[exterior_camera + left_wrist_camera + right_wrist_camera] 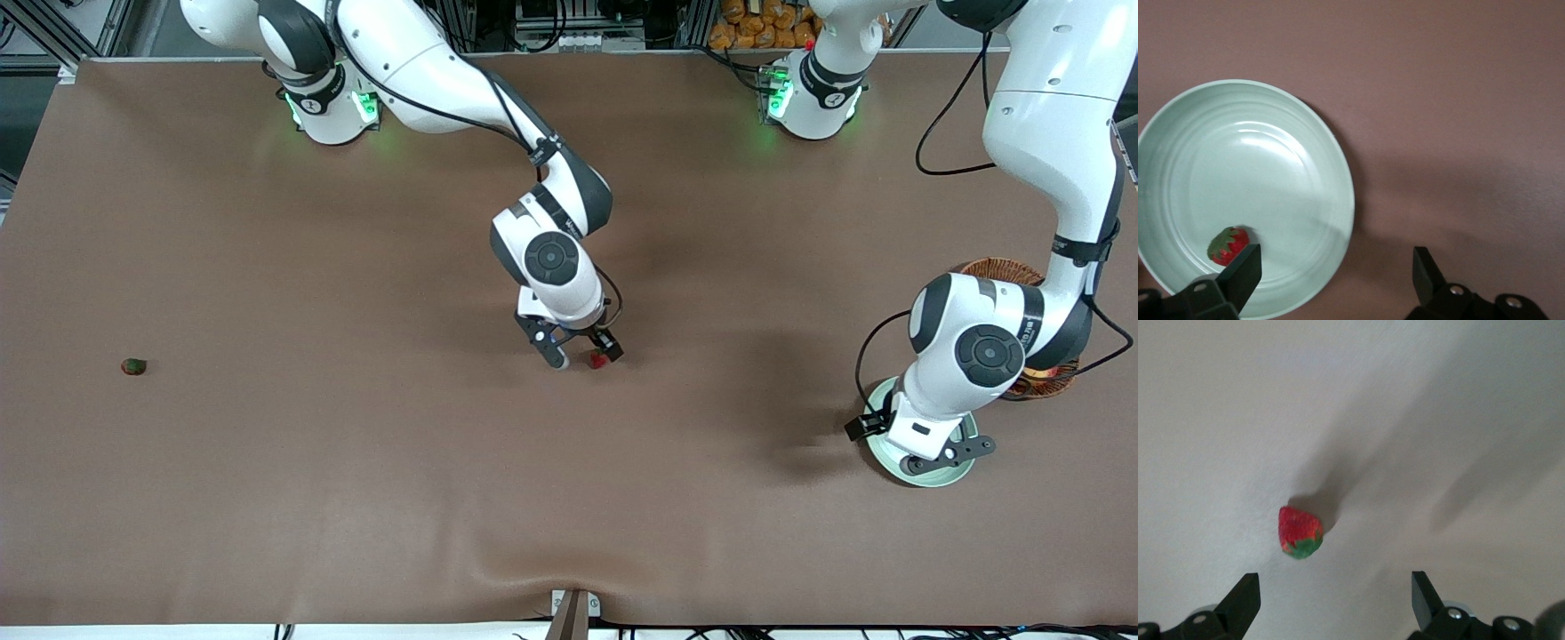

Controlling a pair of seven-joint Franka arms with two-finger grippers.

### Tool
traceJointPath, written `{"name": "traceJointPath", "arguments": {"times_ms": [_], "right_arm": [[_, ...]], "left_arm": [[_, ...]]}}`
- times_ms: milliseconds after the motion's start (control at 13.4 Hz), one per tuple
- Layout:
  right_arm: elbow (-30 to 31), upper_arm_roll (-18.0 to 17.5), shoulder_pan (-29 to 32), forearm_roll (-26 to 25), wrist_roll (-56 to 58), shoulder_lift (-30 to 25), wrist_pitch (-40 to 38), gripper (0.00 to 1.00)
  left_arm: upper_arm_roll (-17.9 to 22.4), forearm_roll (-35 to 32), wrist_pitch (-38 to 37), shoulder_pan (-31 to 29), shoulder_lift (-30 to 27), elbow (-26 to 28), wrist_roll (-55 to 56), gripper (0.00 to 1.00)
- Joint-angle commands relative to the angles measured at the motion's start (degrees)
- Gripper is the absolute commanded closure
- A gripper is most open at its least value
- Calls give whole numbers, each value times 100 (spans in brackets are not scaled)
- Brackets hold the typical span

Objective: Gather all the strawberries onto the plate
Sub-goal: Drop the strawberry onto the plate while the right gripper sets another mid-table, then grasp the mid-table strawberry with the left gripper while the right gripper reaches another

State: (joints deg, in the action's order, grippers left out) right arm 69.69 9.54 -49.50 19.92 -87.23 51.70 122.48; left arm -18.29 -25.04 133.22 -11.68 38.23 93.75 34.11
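Now, left hand: spread over plate edge; one strawberry in plate.
Right hand: spread above mid-surface strawberry.
Third strawberry: right arm's end.

A: What covers the table?

B: A plain brown cloth, matte, spread across nearly the whole surface. It buckles into a low ripple at the table's edge nearest the front camera, just above a small metal bracket fixed there.

A: And around the table?

B: Along the edge where the bases stand, metal framing and dark cables. Above that edge, toward the left arm's end, a heap of orange-brown items; what they are I cannot tell.

A: The light?

B: Soft, from overhead, throwing blurred shadows on the cloth. Green glows spill onto the table near that same edge.
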Motion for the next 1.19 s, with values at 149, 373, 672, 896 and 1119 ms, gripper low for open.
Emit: {"name": "traceJointPath", "arguments": {"times_ms": [149, 373, 672, 896, 1119], "right_arm": [[-711, -67, 817, -40, 432, -308, -1733, 0], [-729, -41, 1301, -49, 1276, -555, -2306, 0], [-720, -32, 1916, -618, 2768, -880, -3078, 0], [-659, 47, 2425, -988, 3850, -1135, -3580, 0], [-248, 83, 3093, -1217, 5317, -1442, -3784, 0]], "left_arm": [[-709, -133, -42, 8, -220, 205, 718, 0], [-974, -116, -42, 524, -193, 127, 1131, 0], [-966, -45, -33, 1876, 218, -373, 1632, 0], [-633, -89, -25, 2975, 649, -961, 1958, 0], [-159, -72, 54, 3724, 1036, -1367, 2091, 0]]}}
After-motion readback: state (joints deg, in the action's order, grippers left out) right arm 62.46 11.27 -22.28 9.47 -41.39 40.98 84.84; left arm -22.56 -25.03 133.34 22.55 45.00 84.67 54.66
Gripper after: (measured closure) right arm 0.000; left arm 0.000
